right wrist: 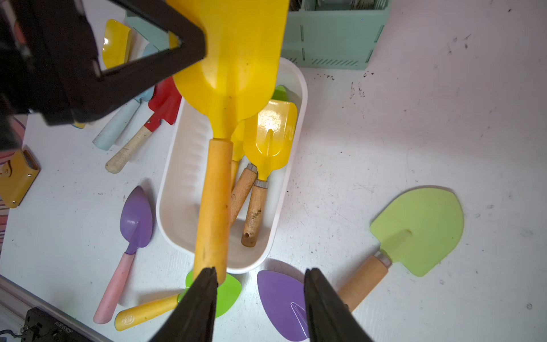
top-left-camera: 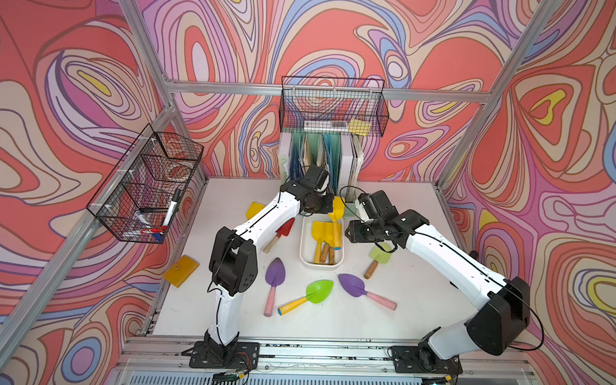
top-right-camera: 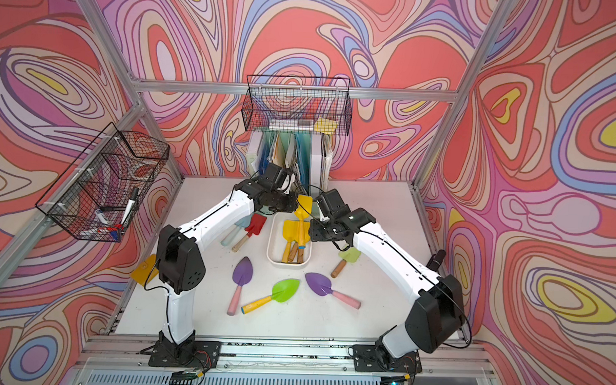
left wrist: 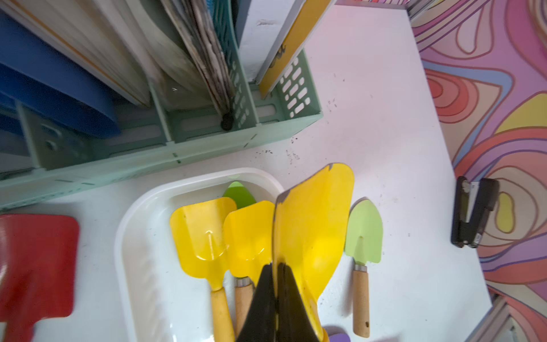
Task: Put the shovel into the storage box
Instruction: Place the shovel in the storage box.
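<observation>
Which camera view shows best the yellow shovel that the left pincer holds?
The right wrist view: the yellow shovel shows large, blade and handle, above the storage box. The left wrist view shows only its blade, clamped in the left pincer. In both top views it looks small and far away.

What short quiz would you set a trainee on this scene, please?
1. True or false: the left gripper is shut on the blade of the raised yellow shovel.
2. The right gripper is: A open; B shut on that shovel's handle; C shut on a red shovel.
3. How many purple shovels lie on the table?
Key: 1 true; 2 A; 3 two.
</observation>
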Available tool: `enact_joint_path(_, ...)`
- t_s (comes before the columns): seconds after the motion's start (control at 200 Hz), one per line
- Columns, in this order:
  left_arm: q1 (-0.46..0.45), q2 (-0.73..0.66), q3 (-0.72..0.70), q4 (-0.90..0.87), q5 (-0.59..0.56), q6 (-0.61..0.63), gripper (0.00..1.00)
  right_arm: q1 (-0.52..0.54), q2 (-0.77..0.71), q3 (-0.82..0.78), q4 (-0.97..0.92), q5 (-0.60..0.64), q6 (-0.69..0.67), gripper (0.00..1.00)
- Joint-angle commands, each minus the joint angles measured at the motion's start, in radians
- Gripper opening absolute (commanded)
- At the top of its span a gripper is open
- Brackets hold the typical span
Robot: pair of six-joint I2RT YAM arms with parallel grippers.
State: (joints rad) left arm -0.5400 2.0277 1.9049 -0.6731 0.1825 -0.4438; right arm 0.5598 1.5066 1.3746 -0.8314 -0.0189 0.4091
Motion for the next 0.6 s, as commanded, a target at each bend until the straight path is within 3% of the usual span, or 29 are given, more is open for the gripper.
enact_joint_path(0.0,0.018,-0.016,0.02,-0.141,-0.084,0.118,0.01,0.006,-0.021,-0.024,-0.018,0.028,-0.014,0.49)
enact_joint_path(0.596,0.03,0.009,-0.114,-0.008,-0.207,0.195,0.0,0.006,-0.023,-0.056,-0.003,0.036,-0.02,0.48)
